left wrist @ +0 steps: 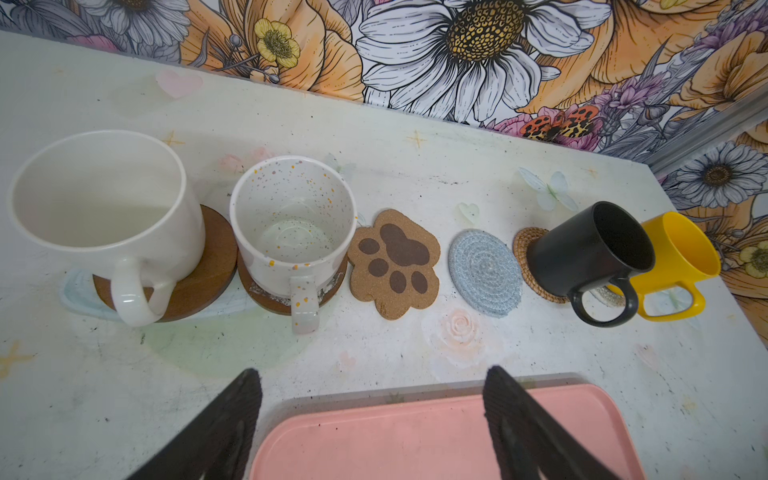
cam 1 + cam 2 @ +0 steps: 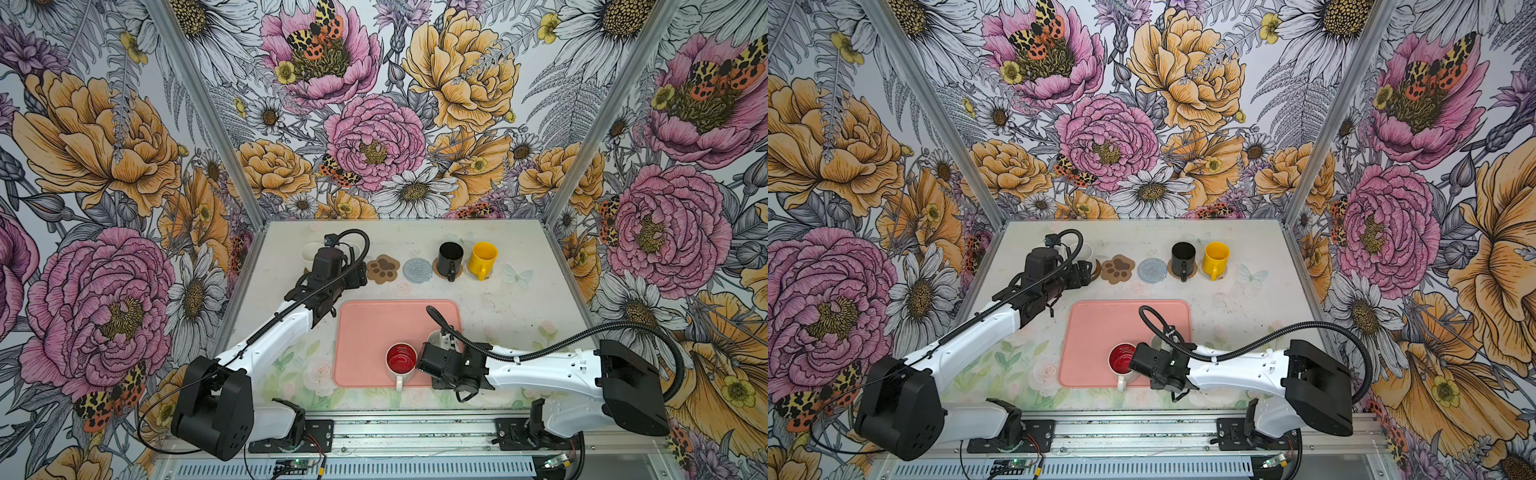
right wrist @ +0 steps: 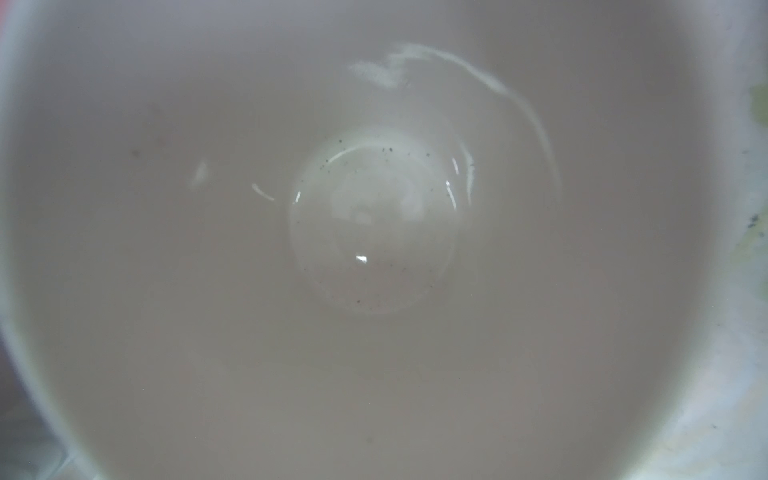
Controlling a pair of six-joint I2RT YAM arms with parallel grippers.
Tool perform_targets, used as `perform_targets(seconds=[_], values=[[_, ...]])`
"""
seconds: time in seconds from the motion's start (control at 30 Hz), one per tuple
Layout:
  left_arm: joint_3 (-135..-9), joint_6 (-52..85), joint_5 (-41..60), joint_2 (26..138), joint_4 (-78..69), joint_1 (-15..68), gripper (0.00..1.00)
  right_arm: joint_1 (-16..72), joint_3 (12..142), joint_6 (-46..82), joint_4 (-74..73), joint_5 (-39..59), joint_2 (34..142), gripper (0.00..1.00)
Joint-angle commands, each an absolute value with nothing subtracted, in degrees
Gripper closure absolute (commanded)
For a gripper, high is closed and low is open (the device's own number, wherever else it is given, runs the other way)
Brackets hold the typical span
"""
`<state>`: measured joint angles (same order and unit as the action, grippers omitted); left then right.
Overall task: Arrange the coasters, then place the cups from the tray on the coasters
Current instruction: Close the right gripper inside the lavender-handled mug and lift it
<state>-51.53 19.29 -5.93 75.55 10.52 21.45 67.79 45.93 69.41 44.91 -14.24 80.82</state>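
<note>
Back row on table [image 1: 415, 166]: white mug [image 1: 104, 208] and speckled mug [image 1: 293, 224] on brown discs [image 1: 212, 266]; paw-print coaster [image 1: 395, 264] and grey-blue coaster [image 1: 484, 272] bare; black mug [image 1: 594, 249] on rattan coaster [image 1: 525, 253]; yellow mug [image 1: 681, 249] on pale coaster [image 1: 606, 296]. Tray [image 2: 374, 328] holds red-lined mug [image 2: 401, 358] and pale mug [image 3: 374, 232]. Left end effector [image 1: 372, 374]: spread wide, empty, at tray's edge; right end effector [image 2: 445, 341]: over pale mug, opening cannot be told.

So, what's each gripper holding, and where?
Left gripper: open, nothing. Right gripper: over the pale ceramic mug on the salmon-pink tray; hold cannot be told.
</note>
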Motion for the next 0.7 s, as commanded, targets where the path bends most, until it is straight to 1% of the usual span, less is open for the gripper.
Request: perform_targets(seconds=[0.0, 0.17, 0.67], values=[[-53.2, 18.4, -5.7, 75.6, 11.0, 20.8, 0.15, 67.6, 47.4, 69.2, 44.9, -16.5, 81.0, 0.72], [-53.2, 18.4, -5.6, 75.7, 11.1, 20.8, 0.15, 67.5, 47.9, 68.9, 45.0, -17.2, 81.3, 0.69], [-53.7, 18.2, -5.5, 76.1, 11.9, 20.7, 0.15, 66.3, 48.7, 68.5, 45.0, -17.3, 83.1, 0.68]])
